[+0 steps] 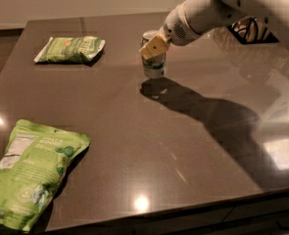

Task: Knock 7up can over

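Camera view: the 7up can [154, 68], green-and-white label unreadable, is upright just above the dark worktop [198, 175], the hand [154, 47] at its top, open or closed impossible to tell, one green snack bag [70, 49] to the can's left and a second green bag [31, 175] well in front-left.

Warm, fairly dim overhead light lies on the dark glossy table [134, 131]. Two small lamp glints [141, 203] shine on it, at the left edge and near the front, and a broad glare patch [281, 151] sits at the right. The gripper [154, 47], against the upper side of the 7up can [155, 67], and the arm [207, 9] throw a long shadow [207, 116] toward the front right
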Controlling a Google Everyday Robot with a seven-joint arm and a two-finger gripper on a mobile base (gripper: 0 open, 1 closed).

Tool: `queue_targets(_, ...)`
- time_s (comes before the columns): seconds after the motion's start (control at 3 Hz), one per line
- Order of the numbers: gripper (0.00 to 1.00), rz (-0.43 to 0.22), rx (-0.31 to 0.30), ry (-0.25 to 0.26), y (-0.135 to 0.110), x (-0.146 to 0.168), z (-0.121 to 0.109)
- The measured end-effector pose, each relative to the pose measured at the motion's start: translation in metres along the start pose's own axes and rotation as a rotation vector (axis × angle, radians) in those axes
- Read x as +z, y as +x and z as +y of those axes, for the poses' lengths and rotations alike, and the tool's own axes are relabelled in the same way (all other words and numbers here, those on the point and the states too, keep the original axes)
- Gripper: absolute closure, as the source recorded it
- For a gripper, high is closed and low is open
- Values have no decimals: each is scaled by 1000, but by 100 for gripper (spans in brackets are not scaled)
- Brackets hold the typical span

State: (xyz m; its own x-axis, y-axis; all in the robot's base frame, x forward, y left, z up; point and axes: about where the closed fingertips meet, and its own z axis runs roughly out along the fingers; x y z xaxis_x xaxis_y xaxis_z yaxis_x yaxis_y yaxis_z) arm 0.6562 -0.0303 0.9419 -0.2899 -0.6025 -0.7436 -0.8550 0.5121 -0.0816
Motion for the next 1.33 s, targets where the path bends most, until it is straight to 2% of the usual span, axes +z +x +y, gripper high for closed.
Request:
queue_targets(0.33, 100, 177, -113, -6, -1, -27, 7)
queue_targets(1.0, 100, 524, -341, -9, 18, -40, 23)
queue_targets(1.33, 100, 626, -439, -18, 30, -46, 31)
